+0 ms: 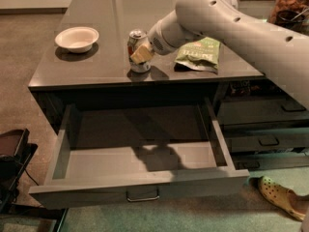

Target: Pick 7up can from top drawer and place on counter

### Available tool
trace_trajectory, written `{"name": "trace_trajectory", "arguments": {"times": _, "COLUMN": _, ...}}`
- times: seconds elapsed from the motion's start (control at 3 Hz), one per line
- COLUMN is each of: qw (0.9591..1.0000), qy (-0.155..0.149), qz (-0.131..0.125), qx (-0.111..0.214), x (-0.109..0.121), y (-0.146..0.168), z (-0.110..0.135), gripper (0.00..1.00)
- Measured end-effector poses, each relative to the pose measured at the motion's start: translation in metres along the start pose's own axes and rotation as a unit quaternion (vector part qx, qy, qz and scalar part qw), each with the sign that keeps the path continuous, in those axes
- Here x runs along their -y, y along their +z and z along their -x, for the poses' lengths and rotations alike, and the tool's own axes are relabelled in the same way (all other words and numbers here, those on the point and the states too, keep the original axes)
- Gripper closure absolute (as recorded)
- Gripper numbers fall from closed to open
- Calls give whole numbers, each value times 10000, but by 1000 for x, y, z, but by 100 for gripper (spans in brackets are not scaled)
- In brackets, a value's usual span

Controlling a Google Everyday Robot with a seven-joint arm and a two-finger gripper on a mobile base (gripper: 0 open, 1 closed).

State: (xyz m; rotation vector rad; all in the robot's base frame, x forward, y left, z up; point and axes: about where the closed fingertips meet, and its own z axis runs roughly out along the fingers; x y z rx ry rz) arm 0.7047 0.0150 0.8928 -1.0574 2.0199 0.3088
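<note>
Thick, smooth off-white arm [227, 25] with small dark holes; pale tan jaws at the 7up can [135, 38].

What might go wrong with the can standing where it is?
The 7up can stands near the front edge of the counter, above the open top drawer; the gripper, against its side, might knock it in when withdrawing. The green snack bag lies beside the arm; a sideways retreat might drag it.
</note>
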Motion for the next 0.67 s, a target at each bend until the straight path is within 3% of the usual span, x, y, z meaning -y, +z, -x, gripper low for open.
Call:
{"name": "trace_trajectory", "arguments": {"times": 0.33, "qw": 10000, "qy": 0, "qz": 0, "qx": 0, "x": 0, "y": 0, "z": 0, "gripper": 0}}
{"name": "trace_trajectory", "arguments": {"times": 0.67, "qw": 10000, "qy": 0, "qz": 0, "qx": 0, "x": 0, "y": 0, "z": 0, "gripper": 0}}
